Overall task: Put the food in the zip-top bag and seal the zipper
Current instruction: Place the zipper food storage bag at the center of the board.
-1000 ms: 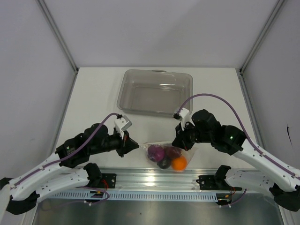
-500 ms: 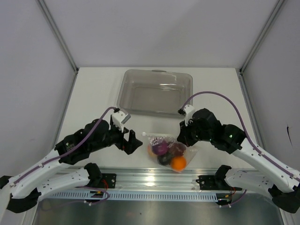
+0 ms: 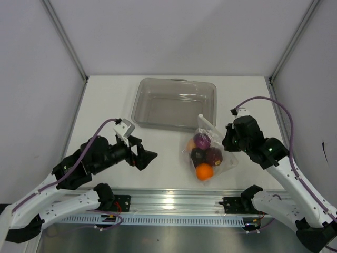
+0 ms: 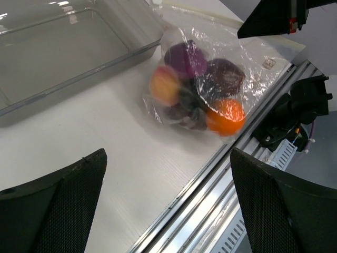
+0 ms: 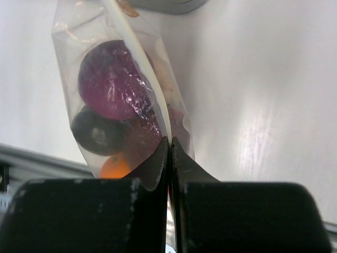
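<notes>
The clear zip-top bag hangs from my right gripper above the table, to the right of centre and just in front of the tray. The food is inside it: a purple ball, a blackish fruit, a dark red fruit and an orange. My right gripper is shut on the bag's right edge. The right wrist view shows its jaws pinched on the zipper. My left gripper stands open and holds nothing, a hand's width left of the bag.
The rigid grey tray stands at the back centre and holds nothing; its near wall is close to the bag's top. A metal rail runs along the table's front edge, just below the orange.
My left gripper let go of the bag, opened wide and rose a little. My right gripper carried the bag right and away from the rail, turning it lengthwise.
</notes>
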Controlling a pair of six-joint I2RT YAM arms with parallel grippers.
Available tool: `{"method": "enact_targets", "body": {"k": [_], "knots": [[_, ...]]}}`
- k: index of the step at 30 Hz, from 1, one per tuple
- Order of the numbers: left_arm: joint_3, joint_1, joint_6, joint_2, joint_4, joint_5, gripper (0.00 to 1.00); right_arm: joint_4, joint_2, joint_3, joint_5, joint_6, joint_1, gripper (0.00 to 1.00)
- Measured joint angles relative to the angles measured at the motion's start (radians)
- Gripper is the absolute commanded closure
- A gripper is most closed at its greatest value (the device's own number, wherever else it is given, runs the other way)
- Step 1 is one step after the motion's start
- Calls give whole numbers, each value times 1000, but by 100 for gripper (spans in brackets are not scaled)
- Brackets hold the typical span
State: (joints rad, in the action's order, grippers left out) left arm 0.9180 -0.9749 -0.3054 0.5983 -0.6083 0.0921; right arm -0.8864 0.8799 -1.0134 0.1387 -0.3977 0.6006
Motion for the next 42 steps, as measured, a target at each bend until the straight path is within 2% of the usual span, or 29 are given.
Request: {"method": "enact_targets", "body": {"k": [9,19,25,32,35,36,38,41,42], "knots": [[-56,0,-11,11,53,-79,0,-28,-6,3,79,-21,-226,100],[-101,0,-34,30,96,-149,1,-11,16,10,50,-4,-591,100],[-108,0,-39,42,119,-179,0,76,112,61,-17,13,-827,100],[-114,0,-52,47,126,-205,1,188,252,87,-61,-7,-948,100],[-114,0,-53,39,125,-209,0,231,279,110,-54,-20,-961,92],[-114,0,-53,34,125,-208,1,242,282,120,-52,-22,-965,84],[-118,0,-54,25,125,-208,0,264,284,142,-54,-30,-980,78],[-126,0,-57,16,125,-208,0,285,293,159,-64,-42,-994,62],[-128,0,-61,14,124,-209,0,290,294,164,-68,-44,-995,52]]}}
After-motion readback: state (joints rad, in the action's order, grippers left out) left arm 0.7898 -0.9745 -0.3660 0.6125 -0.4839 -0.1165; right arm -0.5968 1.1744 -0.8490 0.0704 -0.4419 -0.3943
